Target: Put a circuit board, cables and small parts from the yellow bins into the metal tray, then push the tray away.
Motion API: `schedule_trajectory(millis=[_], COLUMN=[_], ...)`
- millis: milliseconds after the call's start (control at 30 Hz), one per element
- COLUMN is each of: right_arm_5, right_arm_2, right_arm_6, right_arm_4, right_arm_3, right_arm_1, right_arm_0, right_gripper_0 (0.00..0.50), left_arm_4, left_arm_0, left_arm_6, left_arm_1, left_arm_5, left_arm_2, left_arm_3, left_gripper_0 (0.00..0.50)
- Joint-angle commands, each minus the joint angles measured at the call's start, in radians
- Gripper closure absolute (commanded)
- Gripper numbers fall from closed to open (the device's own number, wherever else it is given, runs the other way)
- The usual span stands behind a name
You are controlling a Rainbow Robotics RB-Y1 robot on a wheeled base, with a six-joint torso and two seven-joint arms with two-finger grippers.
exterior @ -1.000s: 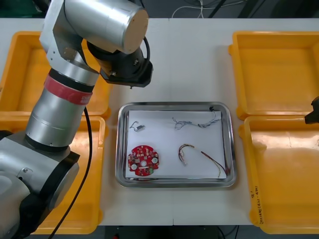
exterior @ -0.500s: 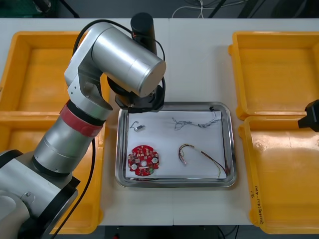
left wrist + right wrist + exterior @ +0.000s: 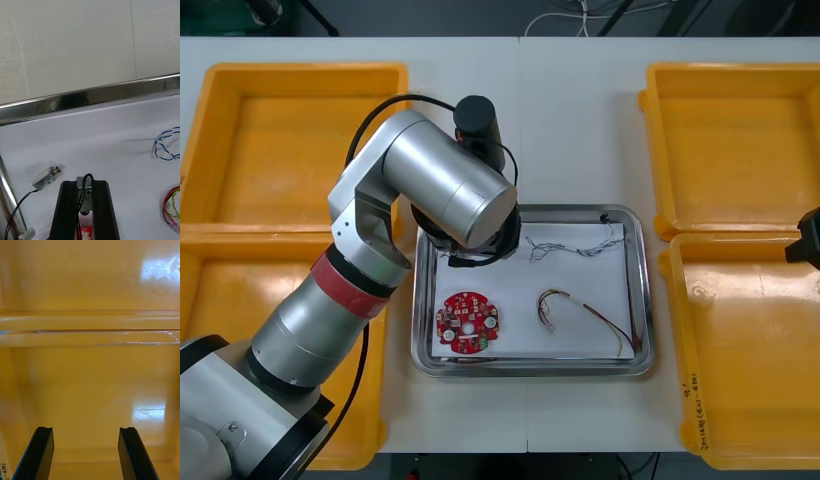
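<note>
Currently clamped between the left gripper's [image 3: 84, 183] black fingers [image 3: 68, 210]: held small metal part [image 3: 84, 193], a black wire looping over it, fingers apart only by its width. Hanging just over the white liner [image 3: 112, 135] of the metal tray [image 3: 530, 368], near the far left corner. Just beside it, lying on the liner: loose small metal part [image 3: 45, 177], thin black wire trailing toward the tray's left rim. Also in the tray: round red circuit board [image 3: 468, 323] at near left, twisted blue and white cable [image 3: 572, 245] at far right, red and yellow cable [image 3: 585, 313] at near right, all apart from each other. Left arm [image 3: 450, 195] bent across the tray's far left in the front view. Tray mid-table [image 3: 560, 130], between the yellow bins [image 3: 290, 150]. Right gripper [image 3: 85, 429] idle at the right side, fingers spread wide, nothing between, above a right-hand bin's floor.
</note>
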Motion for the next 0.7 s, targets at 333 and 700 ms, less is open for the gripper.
schedule_trajectory(millis=[333,700], right_arm_5=[0.015,0.026], right_arm_2=[-0.056,-0.056], right_arm_6=[-0.014,-0.014], right_arm_4=[0.006,0.003], right_arm_3=[-0.004,-0.004], right_arm_1=[-0.045,-0.043], right_arm_0=[0.027,0.027], right_gripper_0=[0.0,0.0], left_arm_4=[0.002,0.013], left_arm_0=[0.021,0.021], left_arm_6=[0.097,0.114], left_arm_1=[0.035,0.036], left_arm_5=[-0.036,-0.048], left_arm_2=[-0.047,-0.047], left_arm_3=[-0.035,-0.035], left_gripper_0=[0.274,0.0])
